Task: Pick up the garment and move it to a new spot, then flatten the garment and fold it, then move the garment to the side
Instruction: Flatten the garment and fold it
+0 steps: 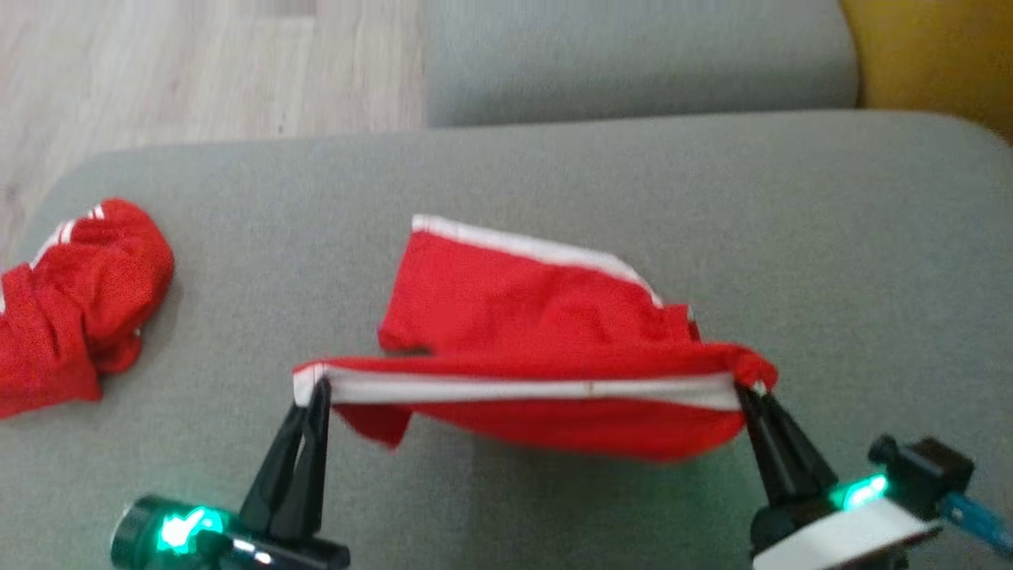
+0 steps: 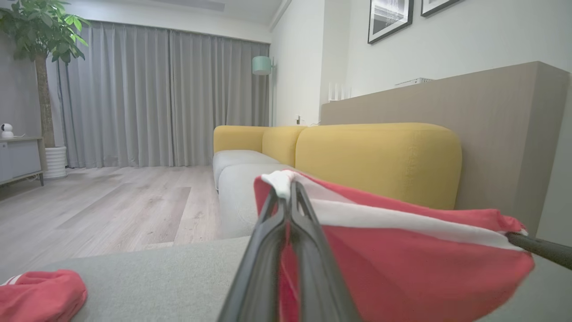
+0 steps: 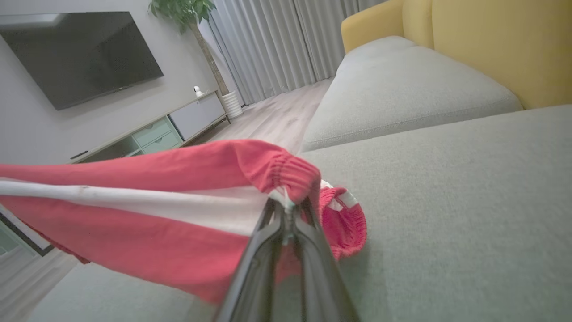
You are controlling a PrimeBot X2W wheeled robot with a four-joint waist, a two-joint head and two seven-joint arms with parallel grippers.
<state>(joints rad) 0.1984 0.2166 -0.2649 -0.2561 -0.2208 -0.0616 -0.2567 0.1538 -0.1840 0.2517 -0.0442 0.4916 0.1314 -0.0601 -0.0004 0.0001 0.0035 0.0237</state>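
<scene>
- Left gripper [image 1: 320, 388] and right gripper [image 1: 744, 389], nearest the lens, each clamp one end of red shorts [image 1: 538, 317], the white stripe stretched sideways above a grey sofa cushion [image 1: 712, 198].
- Crumpled garment [image 1: 79, 309], red mesh with striped trim, lies at the cushion's left edge, well left of the left gripper, likely the nearer arm.

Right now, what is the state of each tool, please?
Left tool: closed, holding one end of the red shorts.
Right tool: closed, holding the other end of the red shorts.
</scene>
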